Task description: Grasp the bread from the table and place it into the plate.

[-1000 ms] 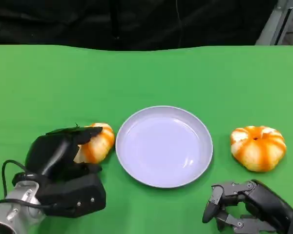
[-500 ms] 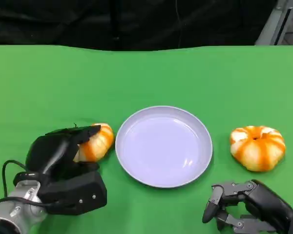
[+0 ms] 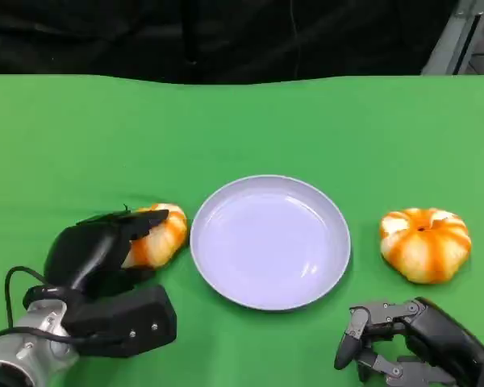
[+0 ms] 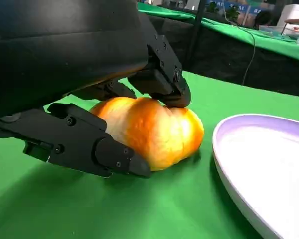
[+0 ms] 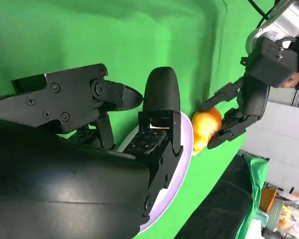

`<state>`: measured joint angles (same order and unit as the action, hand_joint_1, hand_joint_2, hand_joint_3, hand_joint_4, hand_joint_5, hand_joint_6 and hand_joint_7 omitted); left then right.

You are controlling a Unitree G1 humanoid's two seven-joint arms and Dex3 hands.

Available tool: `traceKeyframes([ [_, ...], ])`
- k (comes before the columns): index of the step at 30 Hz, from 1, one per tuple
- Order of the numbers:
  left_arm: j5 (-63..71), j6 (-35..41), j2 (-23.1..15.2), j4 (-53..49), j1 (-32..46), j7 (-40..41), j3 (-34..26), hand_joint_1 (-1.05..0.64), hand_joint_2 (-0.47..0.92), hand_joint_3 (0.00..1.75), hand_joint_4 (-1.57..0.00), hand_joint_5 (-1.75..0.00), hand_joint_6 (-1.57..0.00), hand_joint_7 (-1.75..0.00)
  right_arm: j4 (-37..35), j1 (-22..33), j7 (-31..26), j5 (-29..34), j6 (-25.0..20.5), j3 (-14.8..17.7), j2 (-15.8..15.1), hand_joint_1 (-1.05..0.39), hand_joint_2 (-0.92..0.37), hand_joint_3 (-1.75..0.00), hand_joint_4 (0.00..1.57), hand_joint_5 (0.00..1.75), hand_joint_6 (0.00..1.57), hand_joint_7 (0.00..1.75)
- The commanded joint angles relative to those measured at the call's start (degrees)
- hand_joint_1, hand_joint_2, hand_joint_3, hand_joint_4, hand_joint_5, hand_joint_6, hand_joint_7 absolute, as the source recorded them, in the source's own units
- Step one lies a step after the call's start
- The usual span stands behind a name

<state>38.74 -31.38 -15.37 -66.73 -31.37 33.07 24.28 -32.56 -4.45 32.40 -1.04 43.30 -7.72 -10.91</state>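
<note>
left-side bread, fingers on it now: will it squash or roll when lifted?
The bread by the left hand looks puffy and lobed, so probably soft and light; the fingers may dent it. Its glossy, rounded crust could slip. On the table it sits on a broad underside, so rolling seems unlikely.

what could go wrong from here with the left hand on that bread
The left hand has fingers on top of the left bread and beside it, but the bread seems to rest on the green table; a shallow hold like that may let it slip on lifting.

The bread sits close to the plate rim, so a low carry could bump and shove the plate.

A second bread lies unhandled near the right hand.
</note>
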Motion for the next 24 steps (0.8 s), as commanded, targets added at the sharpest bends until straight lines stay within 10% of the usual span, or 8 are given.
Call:
traceKeyframes([
  [1, -0.4, 2.4, -0.5, -1.4, -0.4, -0.4, 0.1, 0.05, 0.89, 0.01, -0.73, -0.05, -0.79, -0.05, -0.2, 0.3, -0.1, -0.7, 0.4, 0.1, -0.4, -0.04, -0.9, -0.5, 0.71, 1.54, 0.8, 1.06],
  [5, -0.7, 3.1, -0.4, -1.6, -0.5, -0.4, 0.1, 0.05, 0.91, 0.0, -0.42, -0.81, -0.95, 0.0, -0.4, 0.2, -0.2, -0.6, 0.6, 0.2, -0.4, -0.05, -0.9, -0.5, 0.71, 1.54, 0.8, 1.06],
  [17, -0.8, 3.6, -0.1, -1.7, -0.6, -0.3, 0.3, 0.05, 0.91, 0.0, -0.36, -0.93, -0.96, 0.0, -0.2, 0.3, -0.2, -0.5, 0.5, 0.1, -0.4, -0.05, -0.91, -0.5, 0.71, 1.54, 0.8, 1.06],
  [20, -0.6, 4.7, 0.3, -1.1, -0.5, 0.3, 0.4, -0.02, 0.83, 0.0, -0.5, -1.59, -0.78, -1.0, 0.2, 0.5, -0.1, -0.6, 0.2, 0.0, -0.5, -0.04, -0.91, -0.5, 0.71, 1.55, 0.8, 1.06],
  [24, -0.6, 5.2, 0.4, -0.4, -0.3, 1.5, 0.5, -0.02, 0.81, 0.0, -0.52, -1.66, -0.69, -1.25, 0.4, 0.4, -0.2, -0.4, 0.0, 0.0, -0.6, -0.04, -0.9, -0.51, 0.71, 1.55, 0.8, 1.06],
])
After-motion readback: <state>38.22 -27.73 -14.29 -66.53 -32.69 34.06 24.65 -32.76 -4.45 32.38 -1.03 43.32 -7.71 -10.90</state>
